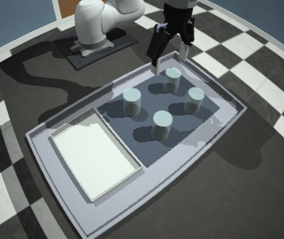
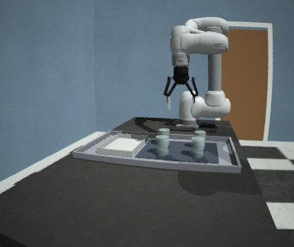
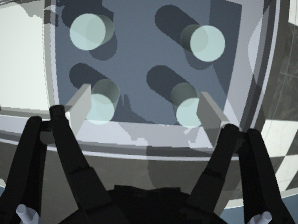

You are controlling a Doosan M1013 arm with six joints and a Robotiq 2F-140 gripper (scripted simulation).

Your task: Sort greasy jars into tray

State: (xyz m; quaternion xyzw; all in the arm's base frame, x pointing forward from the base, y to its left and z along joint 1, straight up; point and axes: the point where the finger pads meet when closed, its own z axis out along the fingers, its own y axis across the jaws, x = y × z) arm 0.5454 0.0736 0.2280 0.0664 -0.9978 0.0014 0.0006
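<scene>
Four glass jars stand mouth down on the dark drying mat (image 1: pixel 158 152) (image 3: pixel 143 43): one at the back (image 1: pixel 172 79), one near the tray (image 1: pixel 132 101), one at the right (image 1: pixel 194 100) and one at the front (image 1: pixel 161 123). All four also show in the exterior view, for example the one at the front left (image 2: pixel 162 144), and from above in the wrist view, for example the one at the upper right (image 3: pixel 206 43). The white tray (image 1: pixel 93 158) (image 2: pixel 121 145) beside the mat is empty. My gripper (image 1: pixel 169 63) (image 2: pixel 182 100) (image 3: pixel 145 99) hangs high above the mat, fingers wide apart with nothing between them.
Mat and tray lie on a steel table top with a raised rim (image 1: pixel 46 166) (image 2: pixel 154 162). The arm's base (image 1: pixel 93 28) stands behind it on a dark plate. Checkered floor lies around, and a brown door (image 2: pixel 246 82) is behind the arm.
</scene>
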